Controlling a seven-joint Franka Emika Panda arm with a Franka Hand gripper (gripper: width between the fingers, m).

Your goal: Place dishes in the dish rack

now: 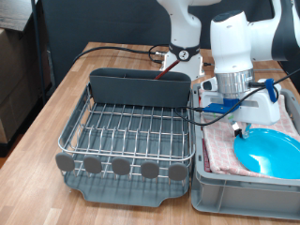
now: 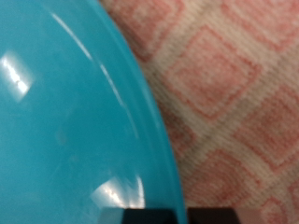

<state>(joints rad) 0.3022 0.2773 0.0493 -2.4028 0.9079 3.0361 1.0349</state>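
plate (image 1: 272,153) in crate (image 1: 246,189), rack (image 1: 131,131) left

— How many plates?
— One blue plate (image 1: 270,151), lying in the one grey crate (image 1: 246,187) on one pink checked cloth (image 2: 234,84).
— Racks?
— One wire dish rack (image 1: 131,131), with one dark caddy (image 1: 139,89) and one drip tray (image 1: 131,190).
— Those round discs on its edge?
— Five discs (image 1: 121,166).
— Grippers?
— One gripper (image 1: 242,128).
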